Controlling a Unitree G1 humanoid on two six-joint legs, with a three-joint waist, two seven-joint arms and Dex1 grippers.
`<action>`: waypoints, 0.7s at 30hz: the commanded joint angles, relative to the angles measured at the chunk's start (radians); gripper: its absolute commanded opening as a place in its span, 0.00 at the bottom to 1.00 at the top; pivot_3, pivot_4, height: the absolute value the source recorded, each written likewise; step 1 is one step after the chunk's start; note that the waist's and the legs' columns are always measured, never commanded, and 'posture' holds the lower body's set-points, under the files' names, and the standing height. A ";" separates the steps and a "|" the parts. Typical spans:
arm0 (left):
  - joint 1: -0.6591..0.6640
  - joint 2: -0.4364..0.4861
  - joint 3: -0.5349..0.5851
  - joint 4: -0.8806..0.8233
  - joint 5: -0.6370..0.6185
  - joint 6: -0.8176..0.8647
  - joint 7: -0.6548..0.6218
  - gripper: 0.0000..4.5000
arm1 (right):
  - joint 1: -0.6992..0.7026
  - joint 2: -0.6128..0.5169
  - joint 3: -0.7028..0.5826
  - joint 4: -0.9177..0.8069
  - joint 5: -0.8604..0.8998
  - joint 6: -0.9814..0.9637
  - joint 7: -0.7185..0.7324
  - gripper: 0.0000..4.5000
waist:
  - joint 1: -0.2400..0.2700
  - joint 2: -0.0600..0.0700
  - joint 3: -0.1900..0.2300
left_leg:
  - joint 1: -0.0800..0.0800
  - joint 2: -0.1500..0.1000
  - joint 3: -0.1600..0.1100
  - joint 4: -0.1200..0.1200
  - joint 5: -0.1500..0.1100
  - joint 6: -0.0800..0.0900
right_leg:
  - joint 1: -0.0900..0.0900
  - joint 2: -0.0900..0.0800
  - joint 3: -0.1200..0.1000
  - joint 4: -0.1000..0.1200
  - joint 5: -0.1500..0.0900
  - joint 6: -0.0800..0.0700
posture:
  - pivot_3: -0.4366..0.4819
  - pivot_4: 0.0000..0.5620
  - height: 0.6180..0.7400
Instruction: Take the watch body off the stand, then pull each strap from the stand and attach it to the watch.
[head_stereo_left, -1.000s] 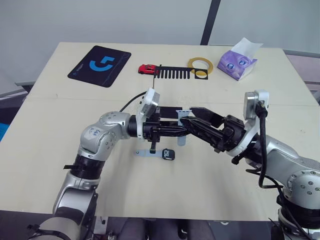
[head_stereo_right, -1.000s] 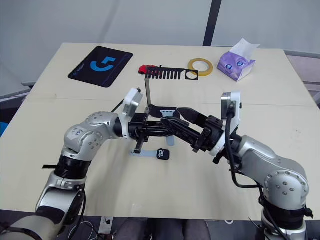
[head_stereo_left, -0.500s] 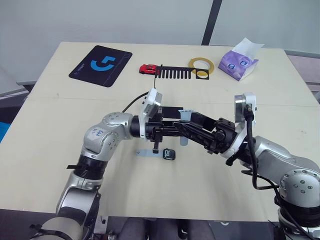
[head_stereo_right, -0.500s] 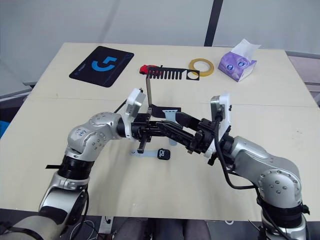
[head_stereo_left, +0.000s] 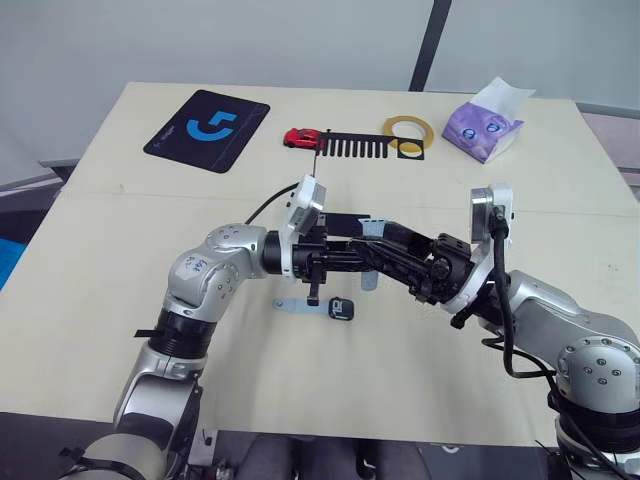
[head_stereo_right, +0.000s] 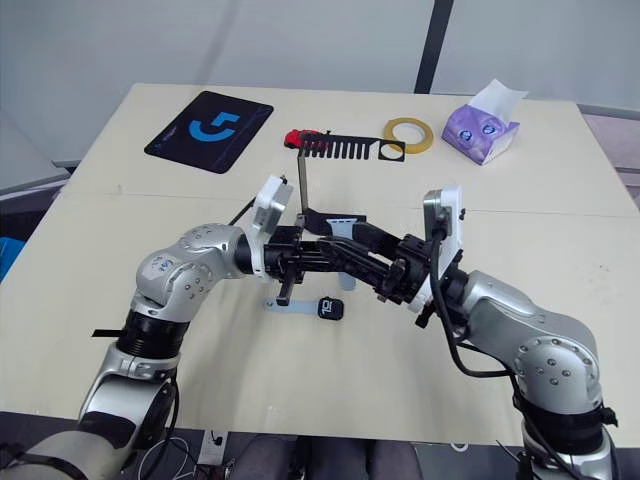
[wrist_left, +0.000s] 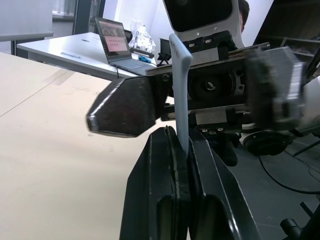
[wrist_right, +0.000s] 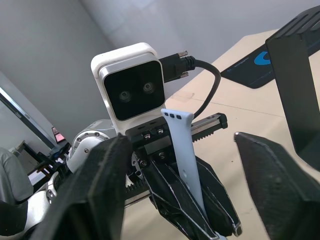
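The left tool (wrist_left: 182, 150) is clamped on the middle of one pale strap (wrist_left: 179, 85), which stands upright between its two black fingers. The right tool (wrist_right: 190, 165) is wide apart, with one finger on each side of this strap and, as far as I can see, not touching it. The danger I judge here is in the passing over: if the left tool lets go before the right tool closes, the strap can fall to the tabletop (head_stereo_left: 120, 290); if both pull at once, the soft strip may bend or slip out crooked. The watch body (head_stereo_left: 342, 309) lies flat on the tabletop just below the left tool, with another pale strap (head_stereo_left: 295, 306) at its side; whether that one is already joined I cannot tell. The stand (head_stereo_right: 300, 195) rises just behind the left tool, so a wide swing could knock it. The wrist views show the grip on the strap clearly, while the eye views give the watch body and the stand.
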 joint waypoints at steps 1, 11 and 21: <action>-0.024 0.000 0.009 -0.034 -0.007 -0.008 -0.002 0.00 | -0.013 -0.013 -0.003 -0.020 0.005 -0.020 0.014 0.54 | 0.000 0.000 0.000 | 0.000 0.000 0.000 0.000 0.000 0.000 | 0.000 0.000 0.000 0.000 0.000 0.000 | 0.48 0.27 0.98; -0.025 -0.009 0.006 -0.032 -0.006 -0.011 0.000 0.00 | -0.026 -0.016 -0.002 -0.010 0.005 -0.020 0.013 0.54 | 0.000 0.000 0.000 | 0.000 0.000 0.000 0.000 0.000 0.000 | 0.000 0.000 0.000 0.000 0.000 0.000 | 0.48 0.27 0.98; -0.024 -0.017 0.008 -0.027 -0.003 -0.018 0.004 0.00 | -0.025 -0.023 0.005 -0.015 -0.008 -0.016 0.024 0.07 | 0.000 0.000 0.000 | 0.000 0.000 0.000 0.000 0.000 0.000 | 0.000 0.000 0.000 0.000 0.000 0.000 | 0.48 0.27 0.98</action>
